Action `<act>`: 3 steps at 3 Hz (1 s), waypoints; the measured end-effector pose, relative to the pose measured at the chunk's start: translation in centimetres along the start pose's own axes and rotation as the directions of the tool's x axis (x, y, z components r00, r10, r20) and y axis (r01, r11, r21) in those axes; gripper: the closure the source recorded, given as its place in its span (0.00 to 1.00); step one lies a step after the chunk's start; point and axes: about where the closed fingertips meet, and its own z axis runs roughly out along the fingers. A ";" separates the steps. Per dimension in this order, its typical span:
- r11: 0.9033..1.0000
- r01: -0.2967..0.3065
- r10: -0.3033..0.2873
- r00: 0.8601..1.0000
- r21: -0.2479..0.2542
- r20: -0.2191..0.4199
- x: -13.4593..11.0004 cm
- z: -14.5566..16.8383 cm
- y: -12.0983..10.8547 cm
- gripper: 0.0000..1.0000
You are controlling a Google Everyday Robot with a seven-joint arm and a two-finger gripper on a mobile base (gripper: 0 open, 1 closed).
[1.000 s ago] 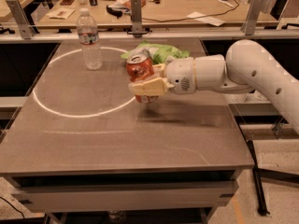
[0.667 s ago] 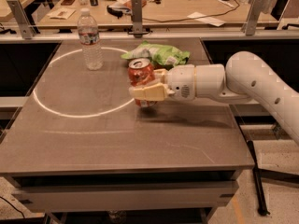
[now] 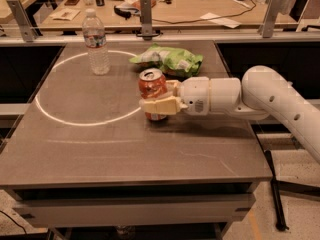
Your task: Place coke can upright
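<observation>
The coke can (image 3: 152, 85) is an orange-red can with a silver top. It stands upright near the middle of the grey table (image 3: 100, 149), and its base seems to rest on the surface. My gripper (image 3: 154, 96) reaches in from the right and is shut on the can. One cream finger (image 3: 161, 105) crosses the can's front, and the other is mostly hidden behind it. The white arm (image 3: 270, 96) extends to the right edge of the view.
A clear water bottle (image 3: 96, 43) stands upright at the back left. A green snack bag (image 3: 170, 59) lies just behind the can and gripper. A white circle (image 3: 55, 119) is marked on the table's left half. A cluttered desk (image 3: 190, 6) stands behind the table.
My gripper has come down and slightly toward the front with the can still held. The can now stands lower, at the table surface. The bottle and bag have not moved.
</observation>
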 end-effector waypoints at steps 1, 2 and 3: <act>1.000 0.006 -0.006 1.000 0.002 -0.001 0.7 -0.3 0.5 0.85; 1.000 0.004 -0.004 1.000 -0.001 -0.004 1.3 -0.2 1.3 0.61; 1.000 0.001 -0.001 1.000 0.002 -0.010 1.7 -0.3 1.9 0.38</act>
